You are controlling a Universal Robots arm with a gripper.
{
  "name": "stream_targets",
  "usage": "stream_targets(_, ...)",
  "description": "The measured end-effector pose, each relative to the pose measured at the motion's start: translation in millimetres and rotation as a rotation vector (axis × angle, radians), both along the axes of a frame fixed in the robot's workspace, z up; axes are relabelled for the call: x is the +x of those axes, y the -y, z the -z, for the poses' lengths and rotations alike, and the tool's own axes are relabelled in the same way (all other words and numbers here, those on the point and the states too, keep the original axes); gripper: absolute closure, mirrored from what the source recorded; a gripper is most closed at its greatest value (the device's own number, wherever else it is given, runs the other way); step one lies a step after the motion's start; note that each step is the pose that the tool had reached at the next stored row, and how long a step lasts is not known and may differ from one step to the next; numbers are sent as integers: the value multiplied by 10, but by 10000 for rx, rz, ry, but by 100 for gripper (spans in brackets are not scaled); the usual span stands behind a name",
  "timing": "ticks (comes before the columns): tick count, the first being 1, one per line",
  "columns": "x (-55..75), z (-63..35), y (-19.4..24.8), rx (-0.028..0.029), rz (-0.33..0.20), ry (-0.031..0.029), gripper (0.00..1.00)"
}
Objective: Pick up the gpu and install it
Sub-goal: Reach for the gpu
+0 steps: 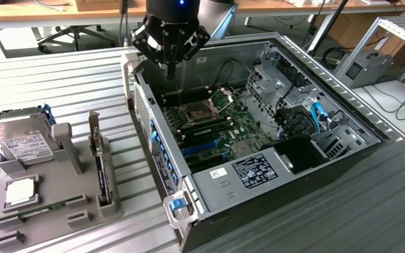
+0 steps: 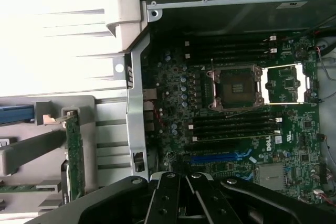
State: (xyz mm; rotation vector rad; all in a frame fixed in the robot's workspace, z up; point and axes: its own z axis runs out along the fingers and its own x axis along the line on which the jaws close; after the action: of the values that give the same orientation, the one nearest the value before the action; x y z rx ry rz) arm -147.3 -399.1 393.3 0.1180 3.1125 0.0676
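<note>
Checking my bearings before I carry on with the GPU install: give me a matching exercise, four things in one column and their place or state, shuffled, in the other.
Things:
1. gpu
2. hard drive
3. gripper
4. CPU socket

Place or state:
A. on the motherboard inside the computer case
B. shut, hovering over the open case
C. standing on edge in a slot of the gray holder
D. leaning in the holder, white label showing

Pairs: 1-C, 2-D, 3-B, 4-A
</note>
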Motion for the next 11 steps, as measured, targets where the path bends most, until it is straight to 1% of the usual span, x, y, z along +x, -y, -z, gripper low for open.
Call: stream_targets(11, -28, 0, 0, 0, 0, 0, 89)
